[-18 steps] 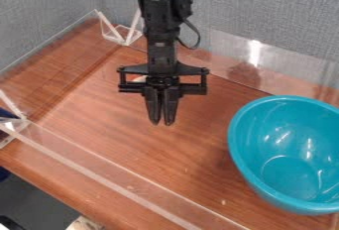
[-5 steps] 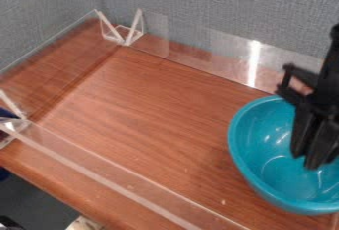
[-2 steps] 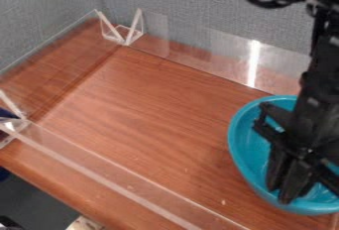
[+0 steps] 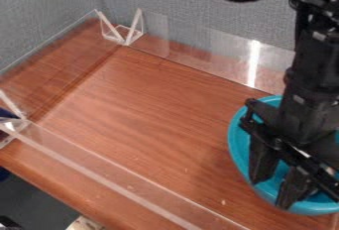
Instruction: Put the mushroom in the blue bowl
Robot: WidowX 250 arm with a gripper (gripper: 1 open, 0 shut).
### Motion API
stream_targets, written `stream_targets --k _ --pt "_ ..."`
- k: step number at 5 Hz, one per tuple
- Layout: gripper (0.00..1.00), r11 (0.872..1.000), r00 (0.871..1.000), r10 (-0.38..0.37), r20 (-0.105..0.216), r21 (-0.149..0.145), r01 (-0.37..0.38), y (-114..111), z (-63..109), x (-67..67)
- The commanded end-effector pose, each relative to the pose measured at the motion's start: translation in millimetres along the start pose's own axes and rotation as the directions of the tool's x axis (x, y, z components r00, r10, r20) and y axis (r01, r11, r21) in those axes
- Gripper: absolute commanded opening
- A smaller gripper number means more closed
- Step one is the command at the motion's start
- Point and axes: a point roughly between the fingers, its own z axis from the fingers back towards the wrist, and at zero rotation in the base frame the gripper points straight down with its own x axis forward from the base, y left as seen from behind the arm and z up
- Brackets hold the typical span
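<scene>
At your lower right, mushroom hidden from you, possibly inside the blue bowl [image 4: 244,145], your gripper [image 4: 282,186] pointing down into the bowl, fingers seemingly slightly apart, bowl on wooden table [image 4: 133,105], clear wall [image 4: 212,51] behind.

Arm [image 4: 312,56] all black, blocky segments; tool [image 4: 294,179] black, crossbar with long slim fingers [image 4: 264,165].
</scene>
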Motion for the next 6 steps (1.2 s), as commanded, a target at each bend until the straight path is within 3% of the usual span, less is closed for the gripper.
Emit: stream_targets --k 1,2,3,5,6 --pt "0.00 1.000 0.998 0.003 0.068 0.001 -0.003 -1.5 15.7 -3.6" --pt "1.00 1.000 0.997 0.010 0.074 0.001 -0.010 -0.7 15.9 -5.8" --pt "0.00 1.000 0.997 0.016 0.082 0.001 -0.016 -0.5 16.2 -7.8" --pt "0.00 1.000 0.995 0.028 0.099 0.002 -0.028 -1.5 19.2 -11.8" --pt "1.00 1.000 0.994 0.028 0.106 0.003 -0.029 -2.4 20.1 -11.9"
